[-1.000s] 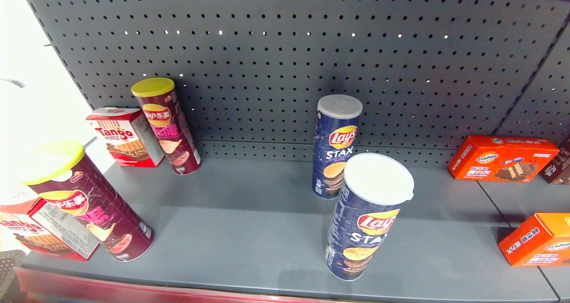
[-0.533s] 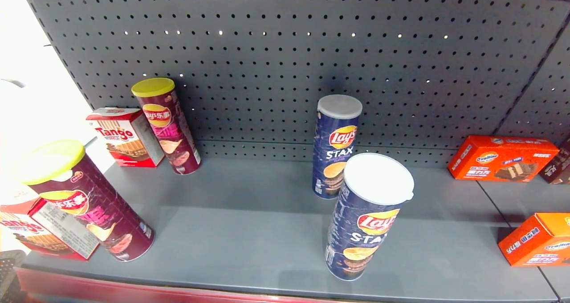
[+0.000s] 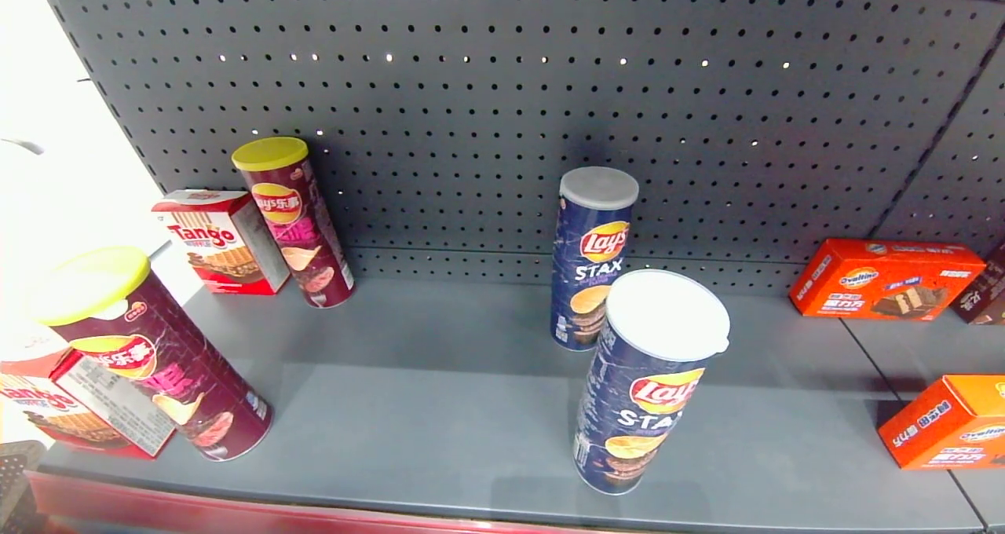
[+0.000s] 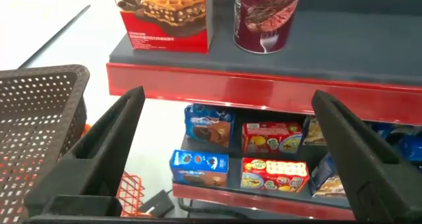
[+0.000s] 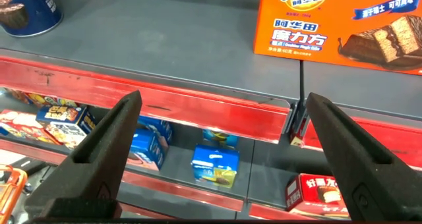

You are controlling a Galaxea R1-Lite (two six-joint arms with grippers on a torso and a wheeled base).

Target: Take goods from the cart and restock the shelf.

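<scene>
The left gripper [image 4: 227, 99] is open wide and holds nothing. A black mesh cart basket [image 4: 33, 118] sits close beside one of its fingers, and part of the basket is cut off. Ahead of this gripper, just past the red shelf edge [image 4: 264, 89], stand a wafer box [image 4: 168, 20] and a dark red can [image 4: 267, 20]. Their tops are cut off. On a lower shelf [image 4: 217, 196] under the red edge are small snack boxes [image 4: 198, 168], some blue and some red.

Farther in than both grippers, on the gray shelf [image 3: 440, 408], a back blue can [image 3: 593, 259] stands upright just behind a front blue can [image 3: 648, 385].

The right gripper [image 5: 224, 99] is open wide too and holds nothing. Ahead of it are a blue can bottom [image 5: 26, 10] and an orange box [image 5: 343, 26], both cut off. Below, some blue boxes [image 5: 214, 165] show, partly hidden by the fingers.
</scene>
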